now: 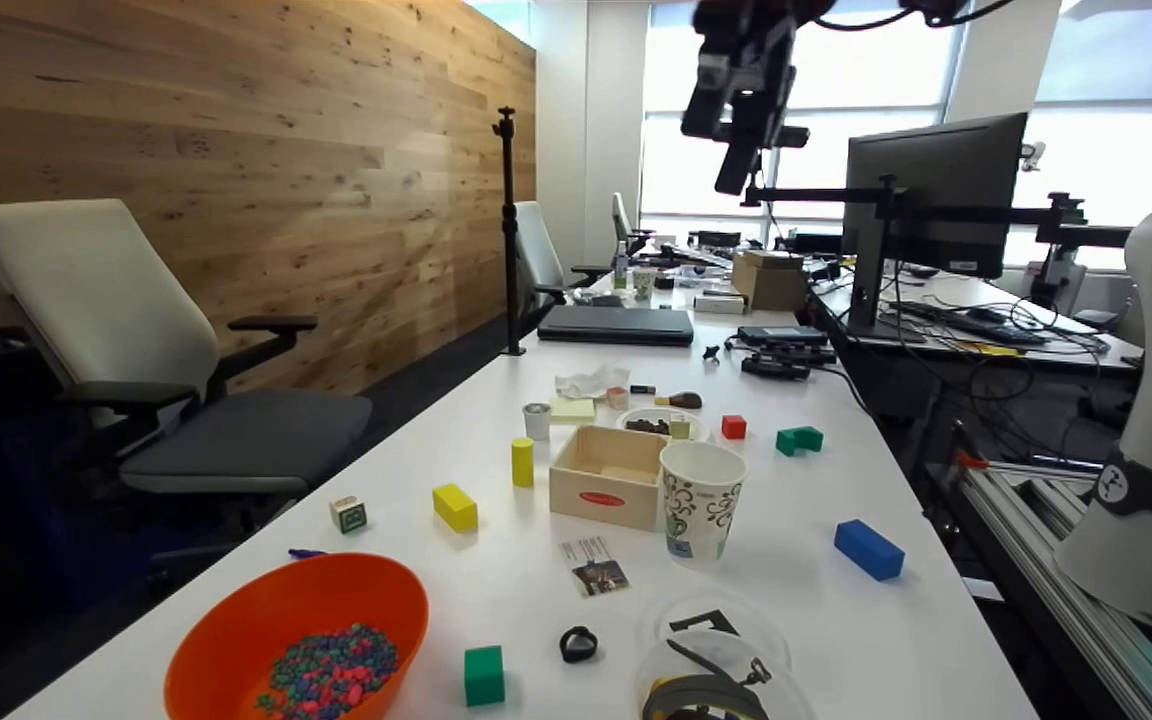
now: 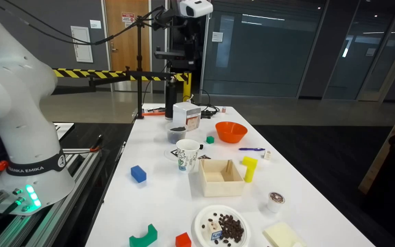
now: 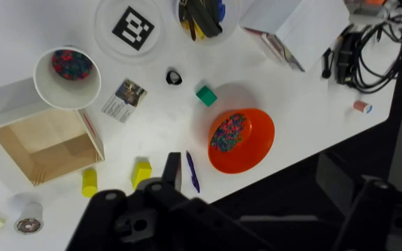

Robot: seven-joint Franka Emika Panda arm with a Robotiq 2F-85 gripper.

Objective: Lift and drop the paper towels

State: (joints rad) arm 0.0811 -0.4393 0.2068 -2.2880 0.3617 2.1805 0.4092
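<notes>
No paper towel roll is plain to see. A crumpled white sheet (image 1: 591, 382), possibly a paper towel, lies at the far part of the table in an exterior view; I cannot tell for certain. My gripper (image 1: 721, 150) hangs high above the table, tilted, touching nothing. In the wrist view its fingers (image 3: 253, 178) are wide apart with nothing between them. The orange bowl (image 3: 253, 155) with coloured bits stands below, near the table edge. A patterned paper cup (image 2: 187, 157), holding similar bits, stands beside a wooden box (image 2: 222, 188).
A blue block (image 1: 869, 549), a yellow block (image 1: 455, 508) and a green cube (image 1: 484, 676) lie on the white table. A plate of beans (image 2: 201, 236), a white carton (image 2: 183, 115) and a black bottle (image 2: 170, 99) stand there too. A monitor (image 1: 936, 195) stands behind.
</notes>
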